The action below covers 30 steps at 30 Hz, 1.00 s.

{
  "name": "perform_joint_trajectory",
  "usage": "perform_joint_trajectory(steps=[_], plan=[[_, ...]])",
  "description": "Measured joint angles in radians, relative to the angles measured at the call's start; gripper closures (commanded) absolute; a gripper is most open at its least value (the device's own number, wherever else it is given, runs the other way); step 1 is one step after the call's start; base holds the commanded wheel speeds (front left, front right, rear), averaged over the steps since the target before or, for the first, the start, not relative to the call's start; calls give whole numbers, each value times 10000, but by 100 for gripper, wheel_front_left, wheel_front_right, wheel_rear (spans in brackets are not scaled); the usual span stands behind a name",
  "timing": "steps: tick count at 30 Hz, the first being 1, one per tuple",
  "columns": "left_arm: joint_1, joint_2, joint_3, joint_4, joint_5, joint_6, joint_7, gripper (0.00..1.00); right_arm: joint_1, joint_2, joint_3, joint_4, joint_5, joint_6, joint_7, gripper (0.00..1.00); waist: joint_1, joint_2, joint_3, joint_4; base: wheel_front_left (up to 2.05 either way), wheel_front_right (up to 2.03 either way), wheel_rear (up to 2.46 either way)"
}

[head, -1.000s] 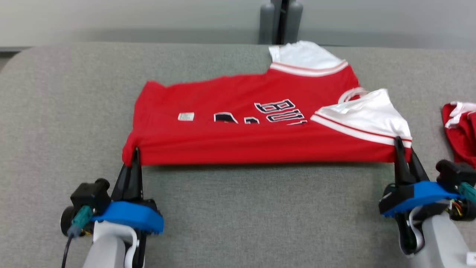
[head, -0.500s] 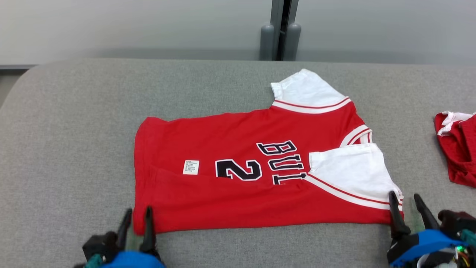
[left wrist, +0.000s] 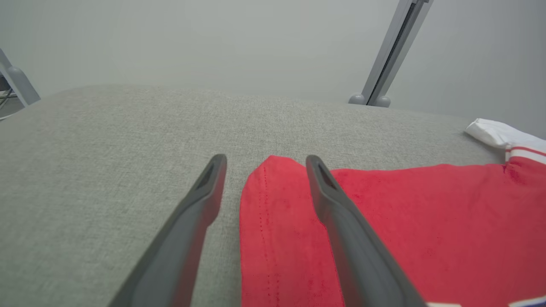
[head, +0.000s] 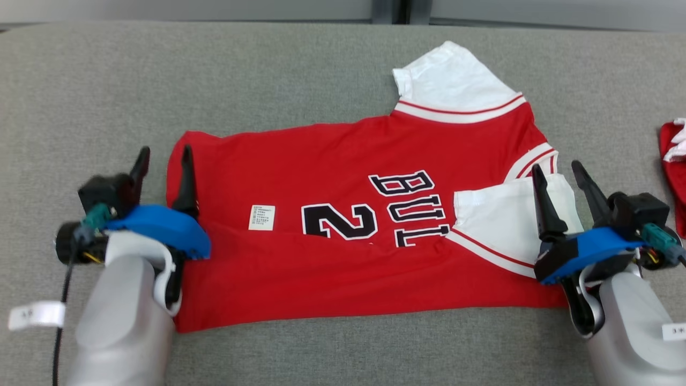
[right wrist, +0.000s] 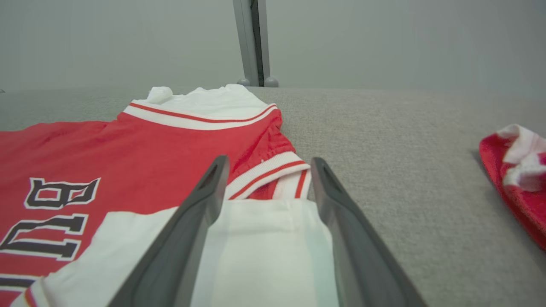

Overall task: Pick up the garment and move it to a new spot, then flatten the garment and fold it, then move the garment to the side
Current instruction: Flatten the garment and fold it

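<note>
At the left hem of the red jersey (head: 343, 230), the left gripper (head: 164, 161) stands spread and empty, one finger over the cloth and the other over the grey table (head: 321, 80). The jersey lies flat mid-table, its near edge folded over. Over its white sleeve (head: 498, 214), the right gripper (head: 560, 177) gapes, holding nothing. Right of the jersey lies another red cloth (head: 674, 166).

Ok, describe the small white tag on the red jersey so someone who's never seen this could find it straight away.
On the grey cushioned surface lies a red jersey. Just left of its black number 2 sits the small white tag. Unlike the big white sleeves, it is a tiny printed rectangle on plain red.
</note>
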Motion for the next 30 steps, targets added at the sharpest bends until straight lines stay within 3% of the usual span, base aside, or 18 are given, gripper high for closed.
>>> perform_joint_trajectory(steps=[6, 13, 14, 16, 17, 25, 30], plan=[[-1509, 387, -272, 1797, -128, -33, 196, 0, -682, -67, 476, 86, -46, 0, 61, 0, 0, 0, 518, -171, 0, 0, 0], [-2187, 424, -951, 2970, -512, -82, 270, 0, -1081, -215, 734, 167, 19, -2, 94, 0, 0, 0, 833, -238, 0, 0, 0], [-2268, 445, -1032, 3062, -583, -82, 244, 13, -1199, -261, 780, 163, 19, 0, 119, 0, 0, 0, 859, -236, 0, 0, 0], [-2403, 499, -1204, 3223, -683, -84, 153, 87, -1453, -366, 865, 138, 25, 0, 288, 0, 0, 0, 914, -226, 0, 0, 0], [-2467, 522, -1258, 3269, -706, -86, 98, 100, -1598, -424, 899, 130, 33, 0, 399, 0, 0, 0, 943, -214, 0, 0, 0], [-2783, 374, -1879, 3358, -945, -88, -228, 100, -3060, -1078, 1172, 441, 128, 0, 2318, 0, -1, 0, 1098, 147, 0, 0, 0], [-2984, 163, -2376, 2644, -965, -88, -343, 100, -4419, -1519, 1129, 951, 328, 0, 3712, 0, 0, 0, 1244, 696, 0, 0, 0]])
